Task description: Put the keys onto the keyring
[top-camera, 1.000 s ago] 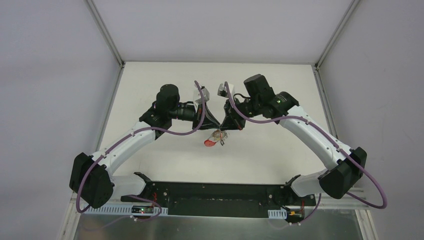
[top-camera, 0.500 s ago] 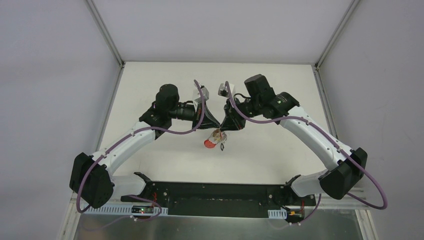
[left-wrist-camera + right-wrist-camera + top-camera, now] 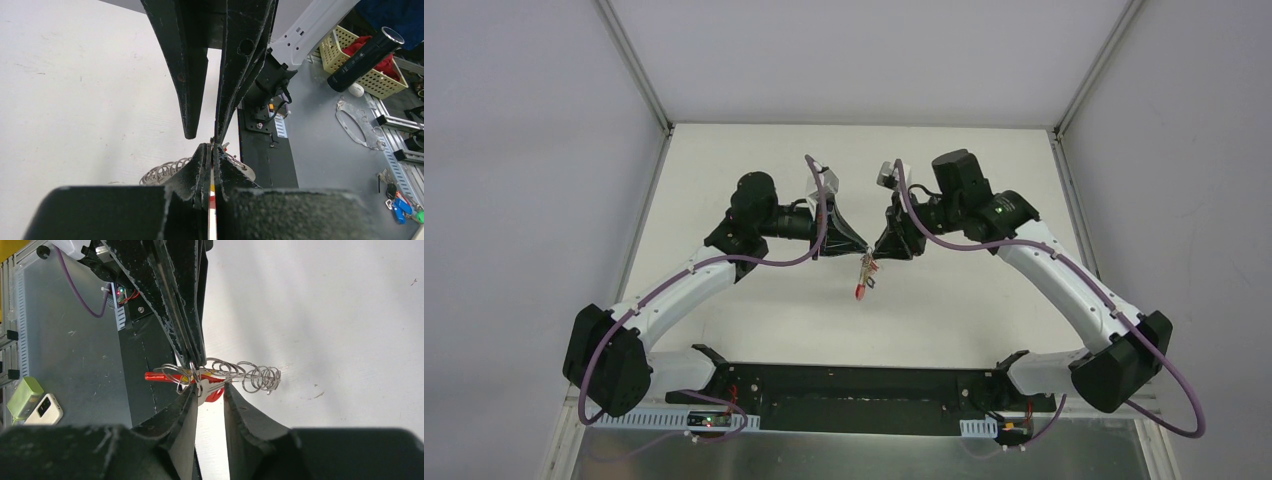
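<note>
Top external view: left hand (image 3: 861, 252) pinches the keyring (image 3: 863, 280) (red part dangling); right hand (image 3: 877, 255) stands narrowly open beside it.

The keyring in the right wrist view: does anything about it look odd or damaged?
Yes. The keyring looks odd: its grey wire is drawn out sideways into a row of loose coils, like a spring, not one flat loop. The left gripper pinches it at one end.
</note>
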{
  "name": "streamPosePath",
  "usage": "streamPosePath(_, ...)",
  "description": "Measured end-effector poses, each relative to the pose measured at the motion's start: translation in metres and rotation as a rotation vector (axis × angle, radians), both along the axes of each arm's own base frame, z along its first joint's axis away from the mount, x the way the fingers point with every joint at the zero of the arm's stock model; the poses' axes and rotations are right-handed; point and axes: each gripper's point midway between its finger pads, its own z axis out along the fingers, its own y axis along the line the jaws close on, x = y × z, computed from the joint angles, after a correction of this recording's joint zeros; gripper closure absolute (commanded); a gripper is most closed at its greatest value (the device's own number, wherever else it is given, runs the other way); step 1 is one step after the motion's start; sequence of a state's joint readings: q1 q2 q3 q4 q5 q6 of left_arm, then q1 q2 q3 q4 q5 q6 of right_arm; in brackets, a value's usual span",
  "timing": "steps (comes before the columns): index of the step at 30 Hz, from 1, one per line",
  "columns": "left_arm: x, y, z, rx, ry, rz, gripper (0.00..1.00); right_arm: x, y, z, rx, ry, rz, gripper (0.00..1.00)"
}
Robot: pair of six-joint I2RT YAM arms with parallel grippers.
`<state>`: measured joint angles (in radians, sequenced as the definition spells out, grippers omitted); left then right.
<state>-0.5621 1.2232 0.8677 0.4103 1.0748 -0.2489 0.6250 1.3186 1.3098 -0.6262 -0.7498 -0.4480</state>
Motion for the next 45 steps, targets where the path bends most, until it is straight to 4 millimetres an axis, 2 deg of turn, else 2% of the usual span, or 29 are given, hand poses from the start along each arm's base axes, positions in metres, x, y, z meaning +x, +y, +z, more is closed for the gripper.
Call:
streamPosePath(6,0.000,-0.001,0.004,-0.014,-0.003,-0.003,1.00,-0.001,0.000,0.003,0.024,0.007,0.004,0.81)
streamPosePath(15,-0.002,-0.001,0.008,-0.029,-0.003,-0.012,1.00,-0.005,0.002,0.004,0.044,0.032,0.018,0.99)
streamPosePath(35,-0.006,-0.002,0.019,-0.084,0.013,-0.026,1.00,-0.011,0.008,0.003,0.072,0.106,0.048,1.00)
streamPosePath(38,-0.006,-0.002,0.018,-0.087,0.010,-0.026,1.00,-0.012,0.009,0.002,0.072,0.112,0.048,0.93)
streamPosePath(41,-0.006,-0.002,0.018,-0.088,0.009,-0.027,1.00,-0.011,0.008,0.002,0.071,0.112,0.047,0.82)
streamPosePath(45,-0.007,-0.002,0.019,-0.092,0.005,-0.032,1.00,-0.009,0.007,0.002,0.070,0.107,0.039,0.71)
